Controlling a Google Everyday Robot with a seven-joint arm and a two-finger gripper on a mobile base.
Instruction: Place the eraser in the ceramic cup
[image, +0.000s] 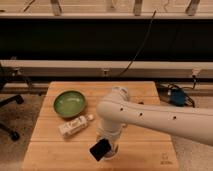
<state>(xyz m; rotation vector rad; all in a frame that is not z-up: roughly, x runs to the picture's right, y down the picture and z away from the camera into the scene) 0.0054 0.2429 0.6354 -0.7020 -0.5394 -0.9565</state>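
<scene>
My gripper (107, 150) hangs from the white arm (150, 116) over the front middle of the wooden table (145, 150). It is opening, its own flat black rectangular part tilted above the table top. The arm's wrist covers most of the gripper. The ceramic cup shows just under the gripper.
A green bowl (69, 103) sits at the back left of the table. A whitish oblong thing (75, 126) lies in front of it, left of the gripper. A black office chair base (9, 117) stands on the floor to the left. Cables and a blue thing (176, 96) lie at right.
</scene>
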